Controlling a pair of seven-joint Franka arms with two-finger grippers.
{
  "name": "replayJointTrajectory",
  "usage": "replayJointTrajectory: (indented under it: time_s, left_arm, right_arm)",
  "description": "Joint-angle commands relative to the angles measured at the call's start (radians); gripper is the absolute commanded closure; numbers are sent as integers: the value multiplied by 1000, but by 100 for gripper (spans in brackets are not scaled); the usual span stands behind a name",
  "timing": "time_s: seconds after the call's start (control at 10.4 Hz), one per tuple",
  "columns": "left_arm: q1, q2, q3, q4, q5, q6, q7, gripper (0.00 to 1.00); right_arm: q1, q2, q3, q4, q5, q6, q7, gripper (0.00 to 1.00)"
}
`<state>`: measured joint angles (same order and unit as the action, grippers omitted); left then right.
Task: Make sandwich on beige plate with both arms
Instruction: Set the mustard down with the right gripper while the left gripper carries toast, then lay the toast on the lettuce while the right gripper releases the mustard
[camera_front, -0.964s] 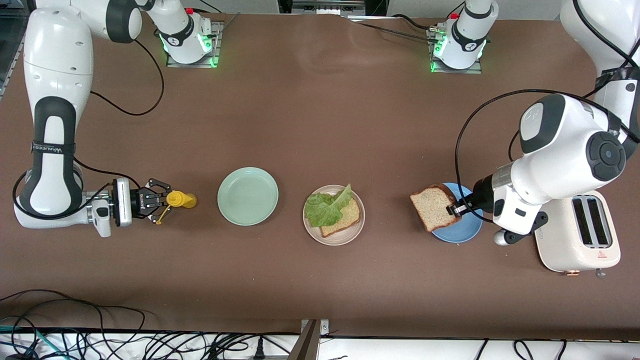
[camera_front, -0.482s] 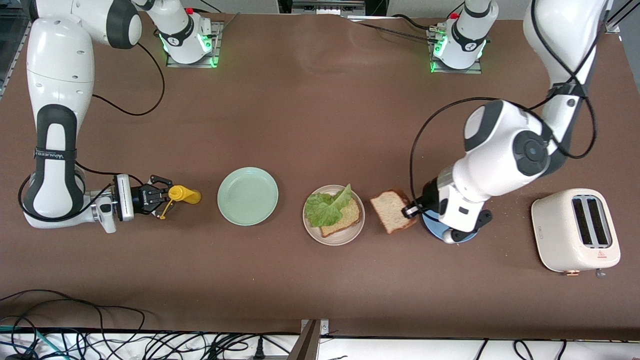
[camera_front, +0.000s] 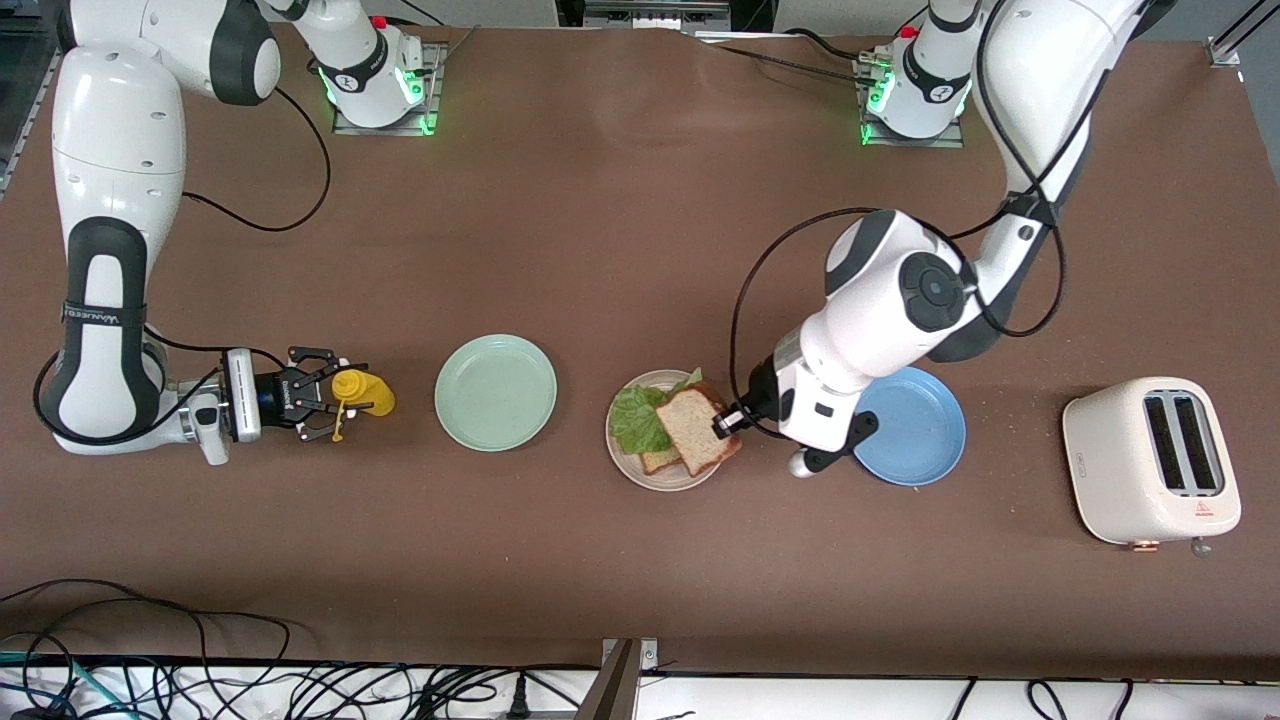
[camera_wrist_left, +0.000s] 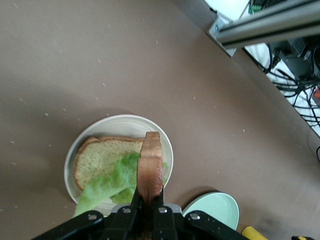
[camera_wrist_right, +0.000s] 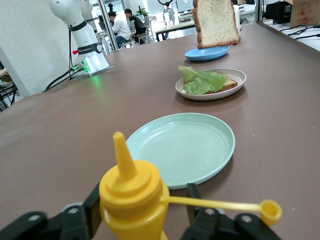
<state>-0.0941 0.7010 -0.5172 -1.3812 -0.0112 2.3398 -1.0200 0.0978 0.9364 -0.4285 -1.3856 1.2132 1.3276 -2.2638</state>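
The beige plate (camera_front: 640, 472) sits mid-table with one toast slice (camera_front: 658, 461) and a green lettuce leaf (camera_front: 638, 420) on it. My left gripper (camera_front: 729, 420) is shut on the edge of a second toast slice (camera_front: 699, 431), which it holds tilted over the lettuce at the plate's left-arm side. The left wrist view shows this slice edge-on (camera_wrist_left: 150, 165) in the left gripper (camera_wrist_left: 148, 202), above the plate (camera_wrist_left: 70, 170) and the lettuce (camera_wrist_left: 107, 182). My right gripper (camera_front: 322, 405) is open around a yellow squeeze bottle (camera_front: 366, 394) near the table's right-arm end.
A mint-green plate (camera_front: 495, 392) lies between the bottle and the beige plate. An empty blue plate (camera_front: 920, 425) lies beside the left gripper. A cream toaster (camera_front: 1152, 460) stands at the left arm's end. Cables run along the table's near edge.
My left arm carried the toast slice from over the blue plate to over the beige plate and lettuce. The right gripper and bottle shifted only slightly.
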Motion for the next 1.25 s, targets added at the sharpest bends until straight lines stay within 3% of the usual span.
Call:
replayJointTrajectory:
  time_s: [0.0, 0.39, 0.77, 1.16]
  left_arm:
    - [-41, 40, 5, 24, -18, 59, -14, 100]
    - [-85, 61, 5, 10, -13, 78, -32, 100]
    - [-98, 86, 6, 11, -4, 78, -31, 100]
    - [-87, 89, 13, 8, -3, 76, -12, 100]
  right_arm:
    - [-29, -4, -38, 17, -13, -22, 3, 0]
    - [-21, -25, -191, 34, -89, -25, 80, 0]
    - [16, -138, -210, 124, -196, -42, 598, 0]
    - [130, -217, -210, 181, -227, -30, 1236, 0]
